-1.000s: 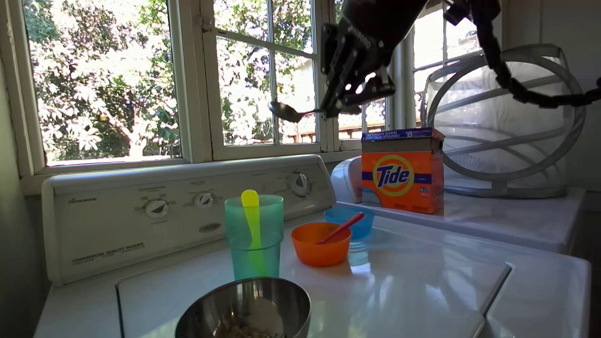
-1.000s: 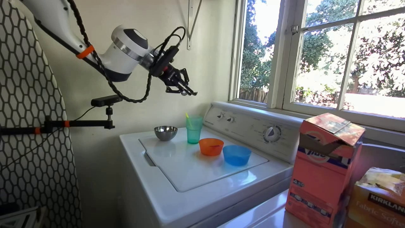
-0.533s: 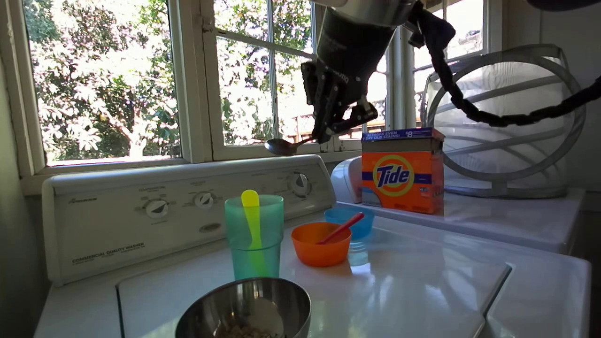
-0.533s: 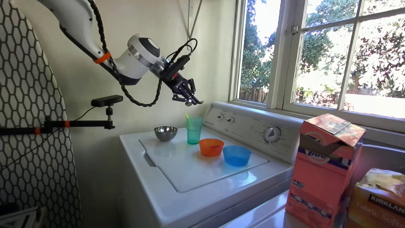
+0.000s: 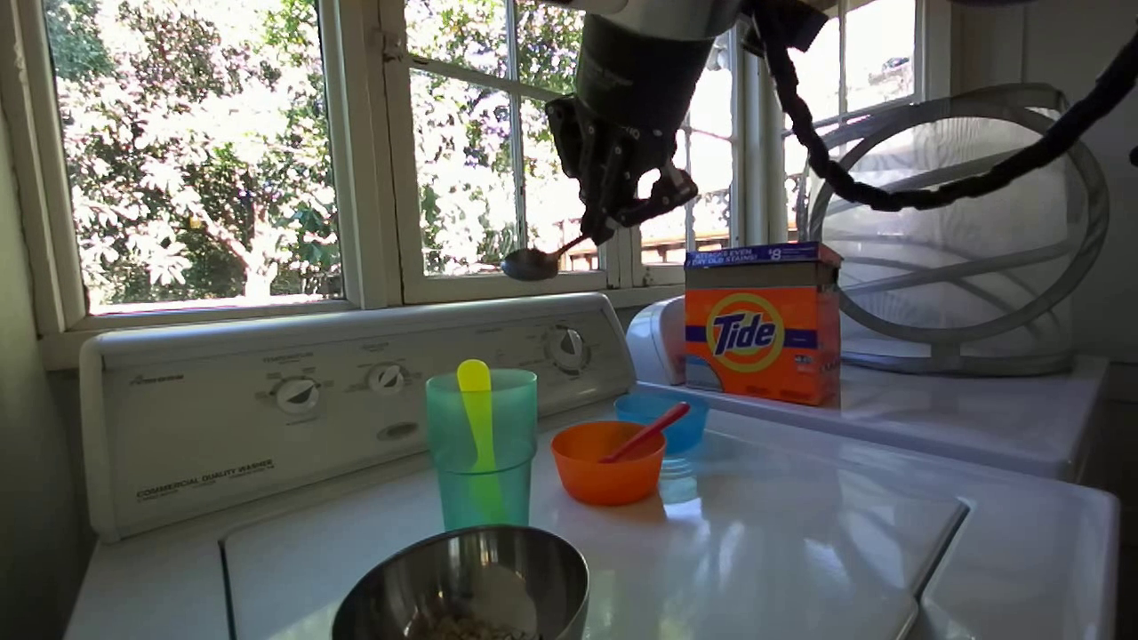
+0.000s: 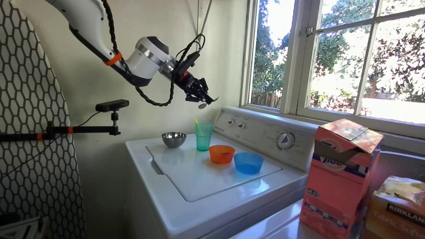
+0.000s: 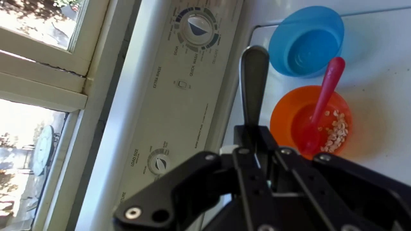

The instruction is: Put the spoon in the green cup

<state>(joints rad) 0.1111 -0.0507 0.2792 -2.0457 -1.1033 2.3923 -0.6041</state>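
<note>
My gripper (image 5: pixel 600 233) is shut on the grey metal spoon (image 5: pixel 531 264) and holds it in the air, above the level of the green cup (image 5: pixel 517 436). In an exterior view the spoon's bowl hangs slightly lower than the fingertips. The gripper (image 6: pixel 209 100), the spoon's bowl (image 6: pixel 202 106) and the green cup (image 6: pixel 203 139) also show in an exterior view, the cup below the gripper. A yellow spoon (image 5: pixel 476 378) stands in the cup. In the wrist view the spoon's handle (image 7: pixel 254 77) sticks out past the shut gripper (image 7: pixel 253 136). The cup is not recognisable there.
A steel bowl (image 6: pixel 174 139), an orange bowl (image 6: pixel 217 154) with a red spoon (image 7: pixel 329 80) and flakes, and a blue bowl (image 6: pixel 249 162) stand on the washer lid (image 6: pixel 196 179). The washer's control panel (image 5: pixel 222 418) rises behind. A Tide box (image 5: pixel 756 333) stands beyond.
My gripper, with the spoon held, first went down and then rose a little, moving nearer over the cup. The spoon's bowl now tips lower than the fingertips. The cup and bowls have not moved.
</note>
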